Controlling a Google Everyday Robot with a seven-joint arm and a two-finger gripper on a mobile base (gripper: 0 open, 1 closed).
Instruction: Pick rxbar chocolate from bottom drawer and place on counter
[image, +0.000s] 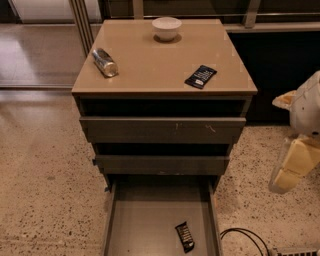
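The rxbar chocolate (185, 236), a slim black bar with white lettering, lies flat on the grey floor of the open bottom drawer (145, 225), towards its front right. The tan counter (160, 57) tops the cabinet. My gripper (292, 165), white and pale yellow, hangs at the right edge of the view. It is beside the cabinet at about the height of the middle drawer, well to the right of and above the bar, and holds nothing that I can see.
On the counter stand a white bowl (166, 27) at the back, a silver can (105, 62) lying on its side at the left, and a wider black packet with a white label (201, 76) at the right. A black cable (245, 239) lies on the speckled floor at the drawer's right.
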